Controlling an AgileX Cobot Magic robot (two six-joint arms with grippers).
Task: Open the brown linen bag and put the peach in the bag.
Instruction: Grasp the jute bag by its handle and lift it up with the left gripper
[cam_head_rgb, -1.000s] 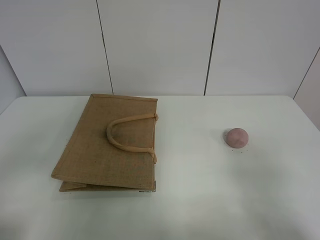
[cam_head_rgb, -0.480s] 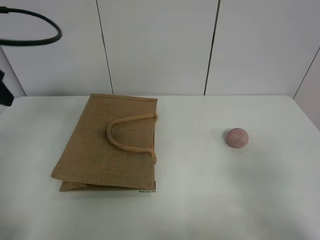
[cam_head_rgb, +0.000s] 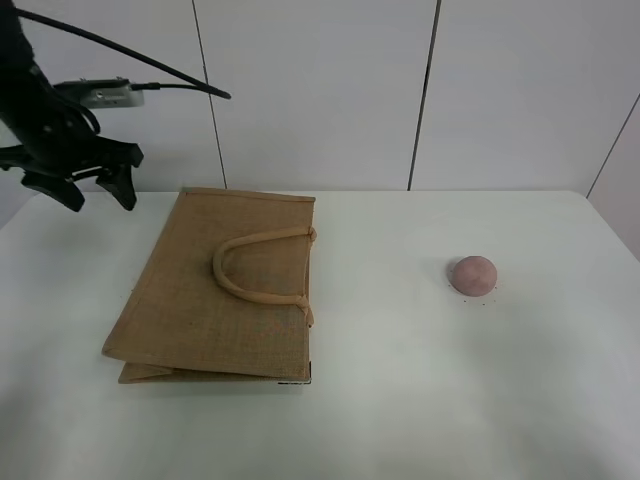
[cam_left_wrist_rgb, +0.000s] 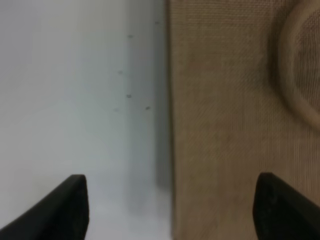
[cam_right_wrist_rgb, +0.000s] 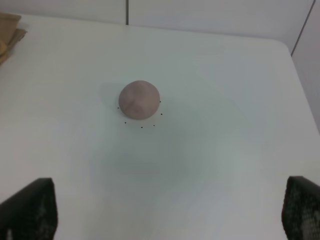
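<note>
A: Left hand (cam_head_rgb: 97, 195)?
B: Spread wide, empty, touching nothing. It hangs in the air over the far left corner of the tabletop (cam_head_rgb: 400, 390), just beside the far left corner of the bag (cam_head_rgb: 190, 310). In its wrist view one fingertip (cam_left_wrist_rgb: 75, 207) is over bare tabletop and the other over the weave, with the bag's long edge between them

A: Right hand (cam_right_wrist_rgb: 165, 215)?
B: Out of the high view. In the wrist view it's spread wide too, nothing in it. Only two dark fingertips (cam_right_wrist_rgb: 30, 212) show at the picture's corners. The peach (cam_right_wrist_rgb: 139, 100) is ahead of them, well apart

A: Task things?
B: Bag lies flat on the left half, one handle (cam_head_rgb: 218, 268) looped over its top face. The handle's ends sit at the edge facing the peach. Peach sits alone on the right half, well apart from the bag

A: Room?
B: Wide bare tabletop between bag and peach and along the near side. Bag's far edge is near the tabletop's back edge and the wall (cam_head_rgb: 320, 90). Peach is well in from the right edge

A: Hard to see?
B: Can't make out the bag's mouth. Only one handle shows. A lower layer sticks out at the near left corner. Left wrist view is blurred and the bag is cut off there. Tiny dark specks (cam_right_wrist_rgb: 141, 126) ring the peach, can't tell what they are. Left arm is cut by the frame edge
</note>
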